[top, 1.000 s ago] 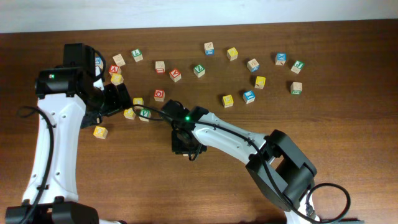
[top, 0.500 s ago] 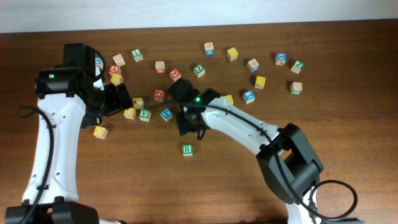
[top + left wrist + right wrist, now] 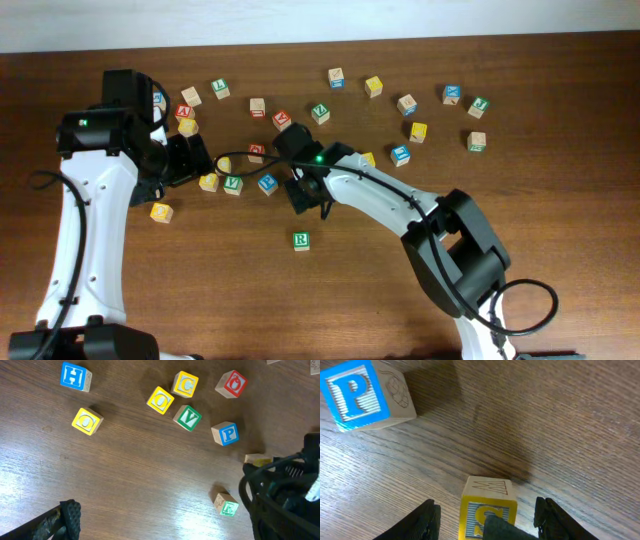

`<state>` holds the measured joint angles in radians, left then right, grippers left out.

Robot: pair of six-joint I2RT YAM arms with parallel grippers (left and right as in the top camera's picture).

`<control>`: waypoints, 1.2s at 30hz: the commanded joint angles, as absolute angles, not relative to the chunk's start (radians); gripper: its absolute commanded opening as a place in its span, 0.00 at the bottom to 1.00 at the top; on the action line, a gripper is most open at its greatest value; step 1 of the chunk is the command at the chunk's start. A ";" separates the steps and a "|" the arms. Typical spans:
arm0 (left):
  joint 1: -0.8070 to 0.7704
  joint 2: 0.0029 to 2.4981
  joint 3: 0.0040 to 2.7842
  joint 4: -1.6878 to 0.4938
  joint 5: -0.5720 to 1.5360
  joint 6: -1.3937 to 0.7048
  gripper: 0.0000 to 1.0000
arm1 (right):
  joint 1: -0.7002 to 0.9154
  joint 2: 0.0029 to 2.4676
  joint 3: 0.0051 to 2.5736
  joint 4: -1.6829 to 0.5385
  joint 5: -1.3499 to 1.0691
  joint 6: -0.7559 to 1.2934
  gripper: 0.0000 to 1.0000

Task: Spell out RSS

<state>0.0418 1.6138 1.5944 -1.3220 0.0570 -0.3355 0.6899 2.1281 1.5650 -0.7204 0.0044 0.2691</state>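
Our right end effector stands open astride a yellow S cube; the green R cube lies apart on the surface. Closing off-centre, we could knock the S askew.

- Green R cube, lower centre of the overhead view: pale letter R.
- Blue P cube, upper left of the right wrist view: blue P.
- Yellow S cube, bottom centre of the same view: a partly hidden S on the yellow face, and M on the wooden side.
- Left wrist view: blue H cube at upper left, yellow G cube at top centre, and green V cube just below the G.
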 commanded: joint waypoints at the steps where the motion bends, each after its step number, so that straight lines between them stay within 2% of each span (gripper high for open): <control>1: 0.044 1.612 1.599 -1.322 0.067 -0.327 0.99 | 0.693 2.140 1.557 -0.718 0.043 0.293 0.41; 10: 0.044 1.612 1.599 -1.322 0.067 -0.327 0.99 | 0.693 2.149 1.536 -0.719 0.039 0.294 0.38; 17: 0.044 1.612 1.599 -1.322 0.067 -0.327 0.99 | 0.693 2.141 1.537 -0.714 0.039 0.332 0.24; 24: 0.044 1.612 1.599 -1.322 0.067 -0.327 0.99 | 0.692 2.032 1.539 -0.843 0.039 0.405 0.24; 29: 0.044 1.612 1.599 -1.322 0.067 -0.327 0.99 | 0.701 2.009 1.538 -1.126 -0.003 0.519 0.24; 33: 0.044 1.612 1.599 -1.322 0.067 -0.327 0.99 | 0.707 2.009 1.473 -1.080 -0.061 0.663 0.24; 36: 0.044 1.612 1.599 -1.322 0.067 -0.327 0.99 | 0.708 2.009 1.471 -1.013 -0.140 0.667 0.24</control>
